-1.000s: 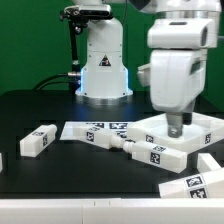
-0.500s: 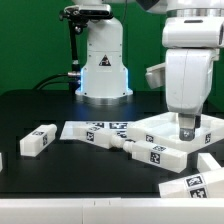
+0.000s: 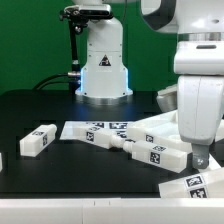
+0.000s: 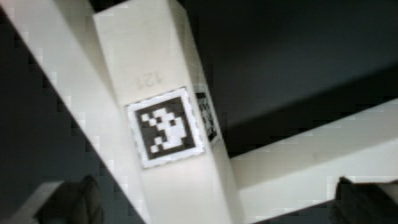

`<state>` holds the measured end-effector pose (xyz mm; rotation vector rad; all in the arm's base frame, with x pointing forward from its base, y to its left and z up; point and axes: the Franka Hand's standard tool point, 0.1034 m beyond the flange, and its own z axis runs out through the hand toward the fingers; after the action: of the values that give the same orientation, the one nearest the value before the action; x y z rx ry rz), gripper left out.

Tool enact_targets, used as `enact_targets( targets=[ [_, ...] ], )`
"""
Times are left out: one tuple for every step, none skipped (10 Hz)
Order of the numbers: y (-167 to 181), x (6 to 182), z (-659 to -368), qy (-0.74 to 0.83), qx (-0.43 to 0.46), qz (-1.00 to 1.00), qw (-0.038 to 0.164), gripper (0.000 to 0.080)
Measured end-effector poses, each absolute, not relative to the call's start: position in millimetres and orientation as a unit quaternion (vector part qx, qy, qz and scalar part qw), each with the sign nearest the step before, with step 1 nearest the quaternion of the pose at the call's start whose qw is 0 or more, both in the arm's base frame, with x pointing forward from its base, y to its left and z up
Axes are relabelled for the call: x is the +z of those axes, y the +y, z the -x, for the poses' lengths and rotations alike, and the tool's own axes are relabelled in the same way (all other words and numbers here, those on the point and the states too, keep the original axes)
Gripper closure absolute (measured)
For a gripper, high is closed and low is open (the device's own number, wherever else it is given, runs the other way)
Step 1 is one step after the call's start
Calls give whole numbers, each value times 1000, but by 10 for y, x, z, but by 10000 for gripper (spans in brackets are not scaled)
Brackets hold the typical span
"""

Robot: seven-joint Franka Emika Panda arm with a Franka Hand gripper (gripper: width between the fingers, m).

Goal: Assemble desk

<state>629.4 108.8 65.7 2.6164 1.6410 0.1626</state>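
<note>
Black table [image 3: 30, 110], flat white tabletop [image 3: 157, 127], white square-section tagged legs [image 3: 38, 141].

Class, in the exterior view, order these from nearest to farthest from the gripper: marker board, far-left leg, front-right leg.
1. The front-right leg, just in front of the gripper.
2. The marker board, mid-table.
3. The far-left leg, at the exterior view's left.

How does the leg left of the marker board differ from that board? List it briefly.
The leg is a thick, square-section block; the marker board is a thin flat sheet. The leg is short; the board runs longer. The leg lies alone toward the exterior view's left; the board lies mid-table. Both are white, carry black-and-white tags, and lie on the black table.
</note>
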Motion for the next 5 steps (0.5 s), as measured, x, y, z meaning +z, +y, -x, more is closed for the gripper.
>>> enact_targets(
  targets=[
    [1119,564,-6298,531,60,-845,24,150],
    [1135,483,-6294,531,62,-845,22,150],
    [1136,478,-6323,531,63,-845,23,150],
    [1146,494,-6350,531,66,-845,24,150],
    [1152,491,-6368,531,67,-844,24,150]
  ],
)
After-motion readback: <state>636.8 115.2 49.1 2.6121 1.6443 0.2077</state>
